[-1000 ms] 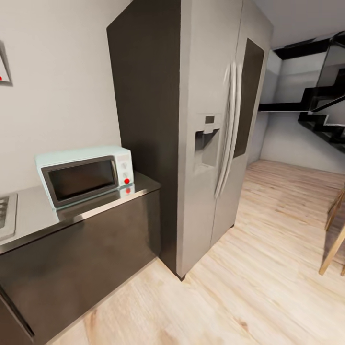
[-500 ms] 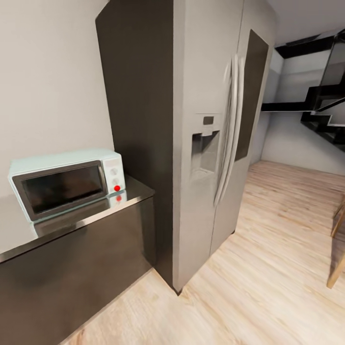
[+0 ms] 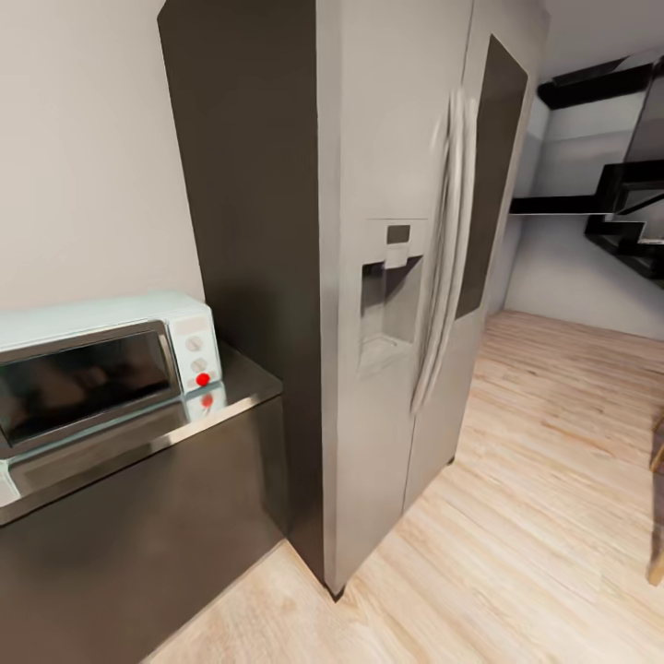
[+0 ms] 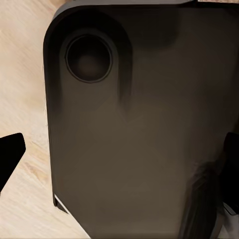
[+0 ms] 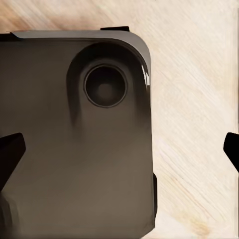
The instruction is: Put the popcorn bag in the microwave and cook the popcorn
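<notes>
The microwave [image 3: 97, 369] sits at the left edge of the head view on the countertop [image 3: 231, 383], cut off by the frame. It is a pale mint box with rounded corners, a dark glossy door that is shut, and a side panel with two white knobs and a red dot. Its front is mirrored in the brushed-metal top, which has a bright steel edge above dark cabinet fronts.

As for progress, the task looks barely begun: no bag is in hand or on the visible stretch of worktop, and fetching, loading and heating all remain.

Right of the microwave, filling the centre, stands a tall fridge [image 3: 397, 277] with a matte dark side, grey doors, long curved handles and a recessed dispenser. Pale wood-plank floor [image 3: 535, 516] spreads to the lower right; black stair steps [image 3: 618, 212] sit upper right.

In the wrist views, each gripper's dark fingertips [image 4: 10, 154] [image 5: 10, 154] stand wide apart, holding nothing, over the robot's smooth dark base [image 4: 139, 134] and the floor.
</notes>
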